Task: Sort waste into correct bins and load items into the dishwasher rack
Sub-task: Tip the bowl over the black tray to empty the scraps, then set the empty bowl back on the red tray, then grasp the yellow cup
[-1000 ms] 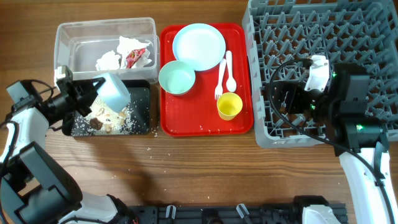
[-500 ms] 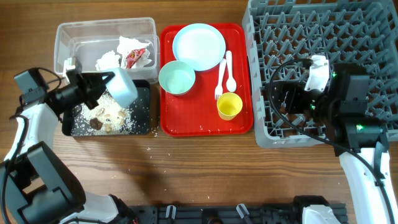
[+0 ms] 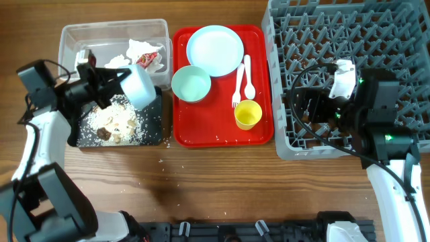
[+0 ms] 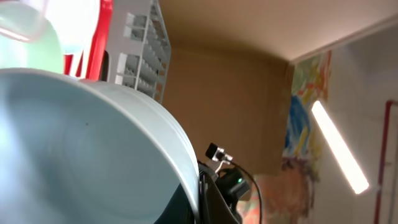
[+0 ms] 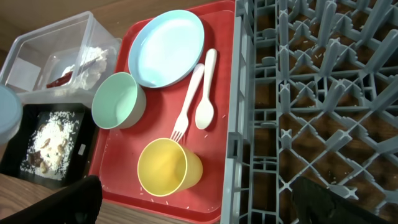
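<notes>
I seem to be working in a robotics lab or test room, not a real kitchen. The dish rack (image 3: 376, 27) and red tray (image 3: 222, 134) are laid out on a bare wooden table (image 3: 215, 195) between the left arm (image 3: 37, 144) and right arm (image 3: 396, 195). My left wrist camera shows a plain beige wall (image 4: 242, 93), a strip light (image 4: 339, 146) and, blurred, perhaps a colourful painting (image 4: 305, 93).

A bowl (image 3: 141, 86) sits between the left fingers (image 3: 107, 86), above the scrap bin (image 3: 156, 115). The tray (image 3: 215, 129) is to their right and the rack (image 3: 403, 33) beyond it.
</notes>
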